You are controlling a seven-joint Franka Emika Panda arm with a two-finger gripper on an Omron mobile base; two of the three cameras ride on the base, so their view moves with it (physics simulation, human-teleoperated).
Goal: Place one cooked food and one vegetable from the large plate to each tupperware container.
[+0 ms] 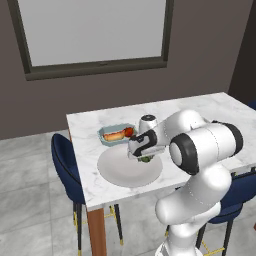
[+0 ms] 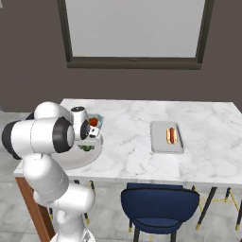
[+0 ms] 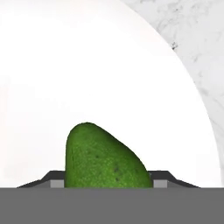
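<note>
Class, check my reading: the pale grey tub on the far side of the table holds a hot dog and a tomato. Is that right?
Not quite. In the right base view the pale grey tub holds a hot dog alone; the tomato sits in the blue-green tub beside the large plate.

avocado [image 3: 103,159]: dark green, finely speckled
large plate [image 1: 120,170]: pale grey-white, plain
marble table [image 2: 137,156]: white, grey veins
blue-green tub [image 1: 106,132]: pale blue-green
grey tub [image 2: 158,142]: pale grey
chair [image 2: 158,205]: navy blue

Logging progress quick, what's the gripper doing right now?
Gripper: closed on the green avocado, over the large plate.
</note>
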